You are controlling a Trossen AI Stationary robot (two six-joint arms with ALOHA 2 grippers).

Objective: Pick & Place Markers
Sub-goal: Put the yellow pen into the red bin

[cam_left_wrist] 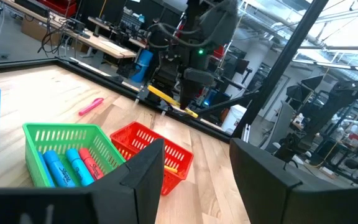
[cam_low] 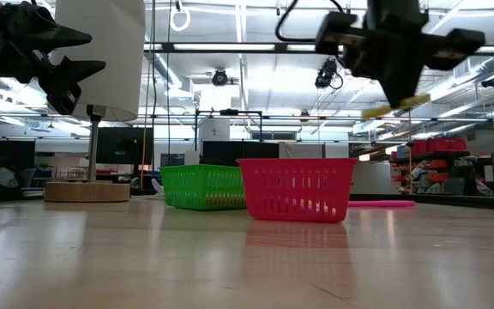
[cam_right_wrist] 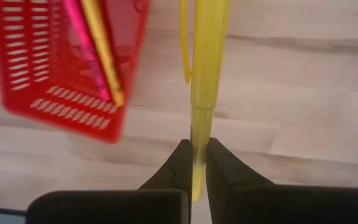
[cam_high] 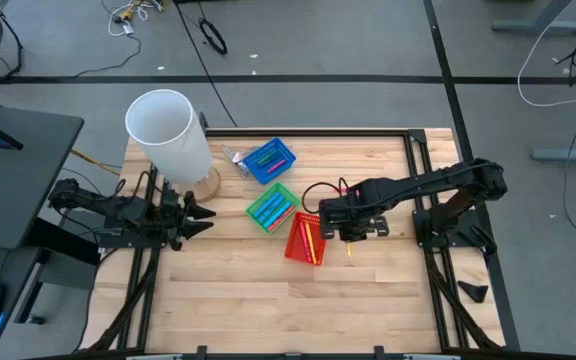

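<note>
While parked at the left edge of the desk [cam_high: 228,300], just beside a tall white tube [cam_high: 168,135] on a round wooden base, grips nothing with the left hand [cam_high: 206,216]: fingers partly open, aimed across the boards toward the baskets.

Further right, three small mesh baskets in a slanting row:
- blue basket [cam_high: 268,160], with green and pink markers inside
- green basket [cam_high: 272,206], with blue markers [cam_left_wrist: 59,169] and a red one lying side by side along its length
- red basket [cam_high: 305,238], with a pink marker and an orange-yellow one laid lengthwise

Right of the red basket and close to its side, reaches in from the right edge with the right hand [cam_high: 351,237], raised well above the desk. Pinches a yellow marker [cam_right_wrist: 202,93] by one end, fingers closed narrow on it. Long axis crosswise to the fingers, which point down. Seen from desk height, held in the air, near level with a slight tilt [cam_low: 395,106]. From above, only a short yellow stub past the fingertips, pointing toward the near edge.

Behind the red basket, flat on the desk, one loose pink marker [cam_low: 382,204].
</note>
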